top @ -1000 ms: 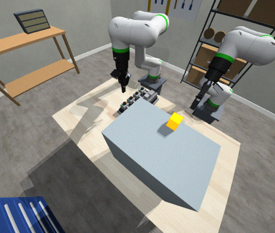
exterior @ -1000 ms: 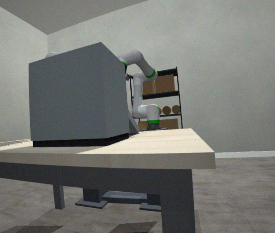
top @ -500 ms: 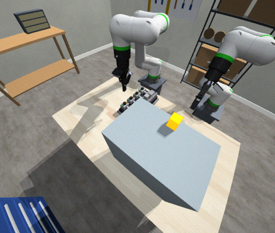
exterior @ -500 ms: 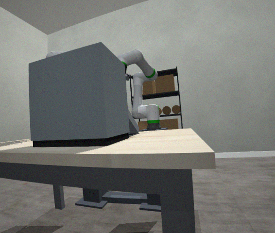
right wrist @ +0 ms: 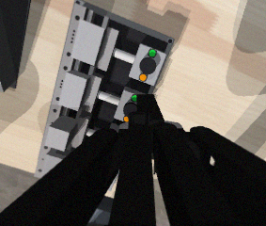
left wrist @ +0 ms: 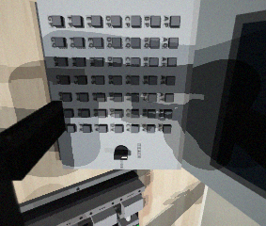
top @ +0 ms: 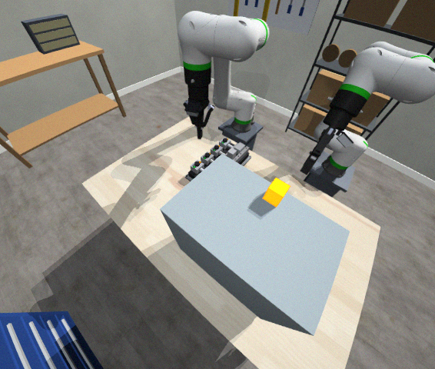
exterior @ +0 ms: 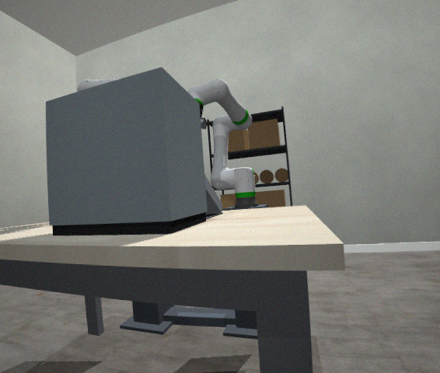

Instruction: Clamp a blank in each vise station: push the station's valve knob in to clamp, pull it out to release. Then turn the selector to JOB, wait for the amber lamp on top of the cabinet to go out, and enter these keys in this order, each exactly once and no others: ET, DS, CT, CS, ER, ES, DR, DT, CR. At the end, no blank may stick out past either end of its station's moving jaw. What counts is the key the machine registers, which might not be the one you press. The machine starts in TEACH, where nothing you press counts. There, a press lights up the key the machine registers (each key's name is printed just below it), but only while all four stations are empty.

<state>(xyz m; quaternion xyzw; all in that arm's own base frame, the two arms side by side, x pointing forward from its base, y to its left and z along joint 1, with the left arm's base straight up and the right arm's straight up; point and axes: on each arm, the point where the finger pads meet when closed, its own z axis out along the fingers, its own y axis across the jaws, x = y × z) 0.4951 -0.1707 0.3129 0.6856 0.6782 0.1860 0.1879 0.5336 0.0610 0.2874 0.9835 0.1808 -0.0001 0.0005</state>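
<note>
The vise bank (top: 245,160) (right wrist: 43,146) stands beside the cabinet (top: 249,230) (exterior: 107,160). In the right wrist view the first valve knob (right wrist: 148,65) sits between a green and an orange light. Its moving jaw (right wrist: 108,49) stands apart from the fixed block (right wrist: 87,41). I make out no blank. My right gripper (top: 199,135) (right wrist: 145,107) is shut and empty, above the stations. My left gripper (top: 313,157) is open, over the key panel (left wrist: 142,162); one finger shows in its wrist view. No key looks lit. The selector (left wrist: 121,152) is below the keys; its setting is unclear. The amber lamp (top: 276,192) looks bright.
The cabinet stands on the wooden table (top: 364,262) (exterior: 260,228) and hides the key panel from the top and exterior views. A dark screen (left wrist: 259,89) is beside the keys. Shelving (top: 392,28), a workbench (top: 51,61) and a blue container (top: 14,345) stand away from the table.
</note>
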